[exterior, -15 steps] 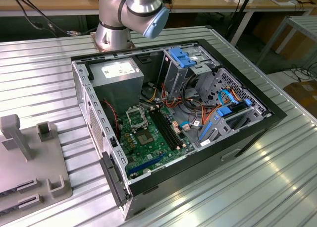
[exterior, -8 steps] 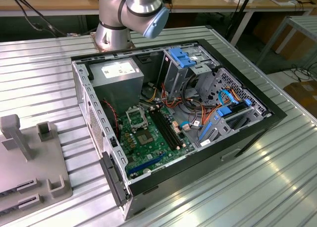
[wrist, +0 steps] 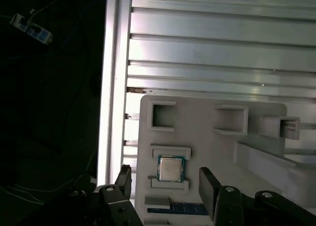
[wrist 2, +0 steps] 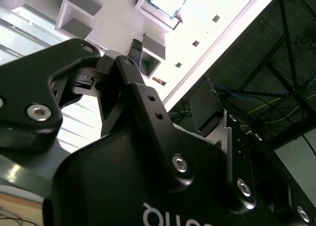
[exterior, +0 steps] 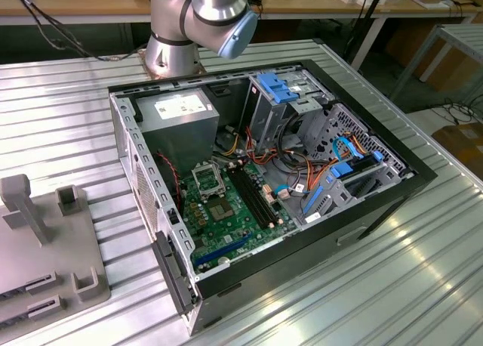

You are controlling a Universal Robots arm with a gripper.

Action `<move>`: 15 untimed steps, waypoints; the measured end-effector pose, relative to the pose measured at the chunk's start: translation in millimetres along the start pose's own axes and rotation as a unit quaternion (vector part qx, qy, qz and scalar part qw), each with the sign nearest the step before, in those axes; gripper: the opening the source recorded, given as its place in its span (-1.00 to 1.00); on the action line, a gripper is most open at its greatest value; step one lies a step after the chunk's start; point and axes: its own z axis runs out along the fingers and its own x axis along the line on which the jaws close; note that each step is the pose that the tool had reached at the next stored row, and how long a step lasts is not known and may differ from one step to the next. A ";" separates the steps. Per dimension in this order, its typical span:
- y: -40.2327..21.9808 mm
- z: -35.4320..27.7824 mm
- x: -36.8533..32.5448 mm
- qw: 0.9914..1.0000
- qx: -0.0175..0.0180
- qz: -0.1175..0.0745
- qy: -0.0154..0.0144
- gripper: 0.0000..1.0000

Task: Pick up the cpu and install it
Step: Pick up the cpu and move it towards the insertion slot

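pincer [wrist: 167, 182] released, nothing in it, hanging over the grey fixture plate [wrist: 207, 152] at the edge of the ribbed worktop [wrist: 207, 53]. cpu [wrist: 171, 169] lies flat in its pocket between two raised ribs [wrist: 170, 151], near the plate edge that runs along the worktop edge. fingers [wrist: 207, 184] straddle it on the two rib-free sides, not touching. looks like the grasp approach: centre on the chip, come down square, pads on opposite chip edges, clear of the ribs, light squeeze, keep it level

silver arm [exterior: 170, 50] with pale blue joint cap [exterior: 240, 30], black tool [wrist: 165, 180] (silver screw heads [wrist 2: 179, 162]).
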 end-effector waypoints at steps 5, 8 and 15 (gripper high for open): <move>-0.3 8.0 -1.5 1.000 0.001 0.000 0.000 0.32; -0.5 11.9 -2.1 1.000 0.002 0.000 0.000 0.32; -1.1 19.2 -7.3 1.000 0.002 0.000 0.000 0.32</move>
